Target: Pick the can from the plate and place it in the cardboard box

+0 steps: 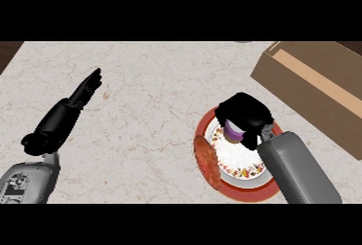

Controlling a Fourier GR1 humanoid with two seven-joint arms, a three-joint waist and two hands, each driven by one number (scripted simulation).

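Marbled counter (141, 95) held the plate (244, 189); right hand (244, 115) curled around the can (233, 131). Lifting straight up before swinging toward the cardboard box (318, 86) seemed wisest.

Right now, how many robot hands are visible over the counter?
2. The left robot hand is at the left, fingers straight, holding nothing. The right robot hand is over the plate, curled round the can.
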